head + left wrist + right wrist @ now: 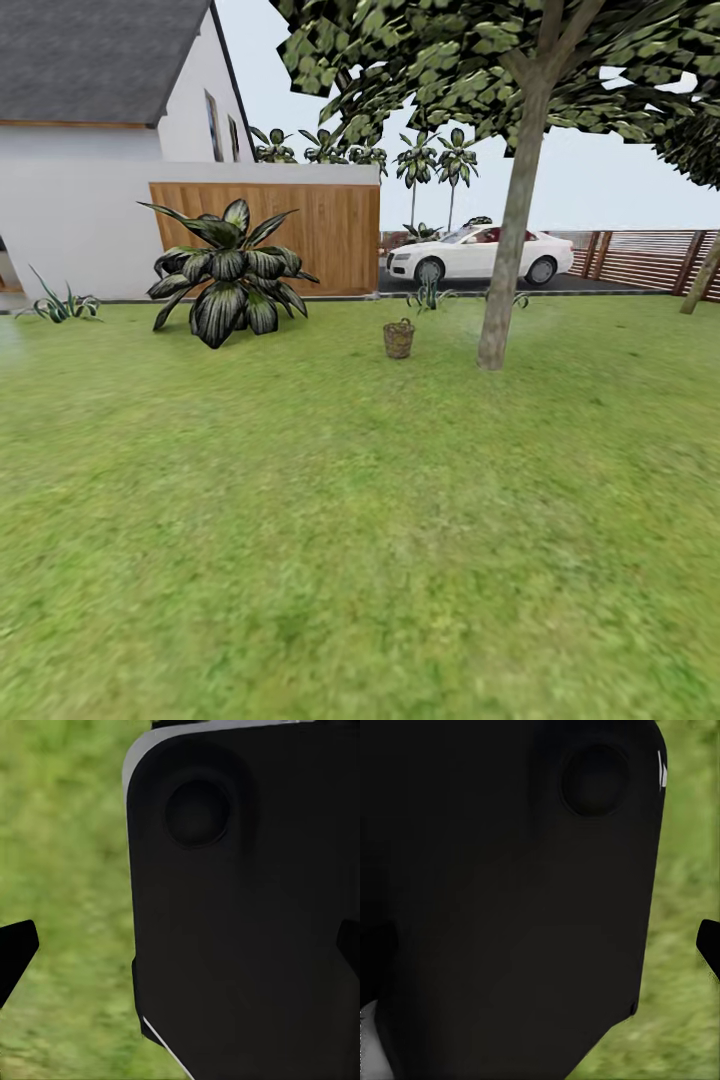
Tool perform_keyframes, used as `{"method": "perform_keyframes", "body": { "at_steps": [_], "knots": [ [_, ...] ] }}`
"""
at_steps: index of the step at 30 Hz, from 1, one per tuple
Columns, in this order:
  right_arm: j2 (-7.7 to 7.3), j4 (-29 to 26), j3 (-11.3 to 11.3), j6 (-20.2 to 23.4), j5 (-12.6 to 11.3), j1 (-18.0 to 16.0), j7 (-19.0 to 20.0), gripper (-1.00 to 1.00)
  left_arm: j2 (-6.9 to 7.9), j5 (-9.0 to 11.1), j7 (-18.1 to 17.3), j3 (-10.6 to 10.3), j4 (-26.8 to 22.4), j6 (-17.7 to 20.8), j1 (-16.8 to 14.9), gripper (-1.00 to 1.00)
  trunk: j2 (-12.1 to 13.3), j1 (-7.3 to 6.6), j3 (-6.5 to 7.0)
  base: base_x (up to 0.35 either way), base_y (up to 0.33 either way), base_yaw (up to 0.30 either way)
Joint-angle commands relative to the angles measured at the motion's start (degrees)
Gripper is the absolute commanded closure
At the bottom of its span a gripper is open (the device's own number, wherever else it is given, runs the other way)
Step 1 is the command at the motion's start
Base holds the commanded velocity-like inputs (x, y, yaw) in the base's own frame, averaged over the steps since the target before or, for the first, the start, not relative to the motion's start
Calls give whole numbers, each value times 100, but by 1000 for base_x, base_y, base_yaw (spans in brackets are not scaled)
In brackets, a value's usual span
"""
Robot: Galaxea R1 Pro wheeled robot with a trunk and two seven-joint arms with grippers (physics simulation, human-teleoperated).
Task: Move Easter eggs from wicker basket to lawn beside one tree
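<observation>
Wide mottled lawn (330, 540) across the head view's whole foreground, running back to a white house (110, 150) with a grey roof and a wooden fence panel (300, 235). Right of centre, a tree (510, 250) with a grey-brown trunk and a leafy canopy overhead. Behind it, a white car (480, 255) on a dark driveway, with slatted fence (650, 258) further right. Left of centre, a broad striped-leaf plant (232, 272) on the grass. Small and far off, the wicker basket (398, 338), upright on the lawn, just left of the trunk base and apart from it; contents too small to tell.

From the wrist cameras, blurred grass and black robot casing (240, 907) up close instead. Left gripper (184, 949): dark fingertips (16, 949) at opposite edges of the left wrist view, set wide apart, nothing between. Right gripper: one fingertip (709, 943) at the picture's edge, the other hidden, so spread or closed cannot be told.
</observation>
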Motion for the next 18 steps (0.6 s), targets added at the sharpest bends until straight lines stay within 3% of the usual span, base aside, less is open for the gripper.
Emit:
{"method": "perform_keyframes", "body": {
  "at_steps": [1, 11, 18],
  "knots": [
    [2, 1, -3, -1, -2, -3, 6, -100, 1, -5, -7, -5, 4, -33, -3, -100, -2, 3, -5, 308, 55, 0],
    [5, 14, -10, -1, -8, -3, 6, -100, 1, -6, -9, -5, 4, -61, -3, -100, -2, 3, -5, 307, 149, -21],
    [5, 11, -11, -1, -8, -1, 6, -100, 1, -6, -7, -5, 4, -62, -3, -100, -2, 3, -5, 296, 202, -222]
  ]
}}
